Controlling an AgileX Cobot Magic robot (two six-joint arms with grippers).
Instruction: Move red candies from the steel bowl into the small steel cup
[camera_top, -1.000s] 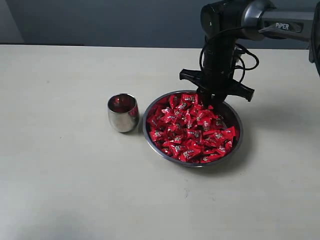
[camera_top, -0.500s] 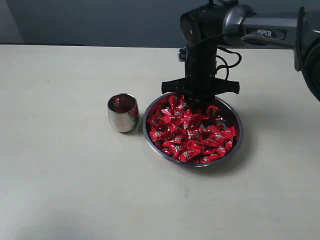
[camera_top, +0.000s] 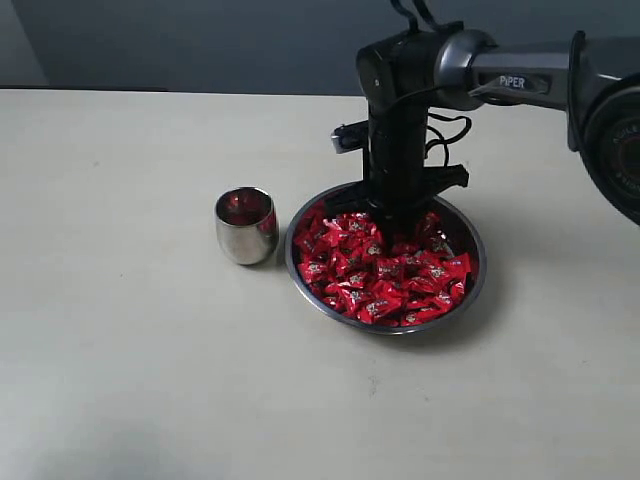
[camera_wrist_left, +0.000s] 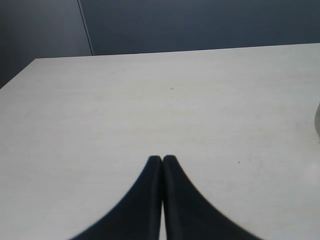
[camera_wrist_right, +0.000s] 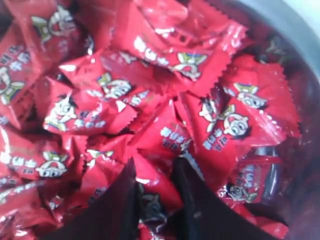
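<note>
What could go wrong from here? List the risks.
1. The right gripper sits in a dense pile of red candies, its tips pinching one wrapper; it may drag neighbours out or lose the slippery wrapper when lifting.
2. The small steel cup is narrow and stands right beside the steel bowl; a slightly off release could drop candy on the table or nudge the cup.

i'm working over a pale cream table (camera_top: 120, 350), matte, lightly scuffed. a dark blue-grey wall (camera_top: 200, 40) is running behind it. soft even light is falling across everything.
</note>
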